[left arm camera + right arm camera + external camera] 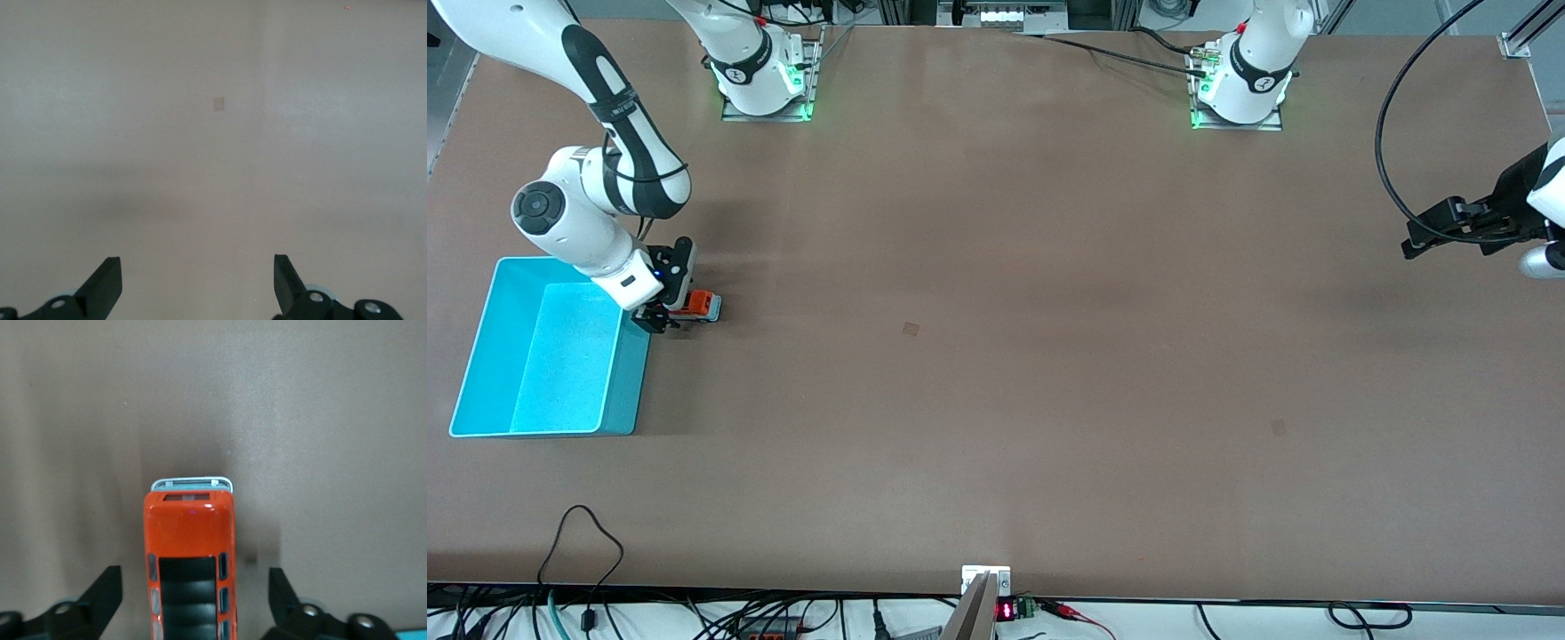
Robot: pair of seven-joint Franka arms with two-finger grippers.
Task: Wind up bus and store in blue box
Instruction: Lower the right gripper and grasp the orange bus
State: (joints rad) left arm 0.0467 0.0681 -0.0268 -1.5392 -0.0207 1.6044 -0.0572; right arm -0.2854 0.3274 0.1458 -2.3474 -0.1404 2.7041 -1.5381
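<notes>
Right gripper [665,313] is down low at the table, right beside the blue box [624,391]. Its two fingers [103,592] stand apart, one on each side of the bus [190,553], and they do not touch it. That little orange bus sits on the brown table [996,356], just next to the box wall, with its silver front pointing away from the gripper. Nothing is in the box. Over at the left arm's end, the left gripper [198,283] waits above the bare table with its fingers wide apart.
</notes>
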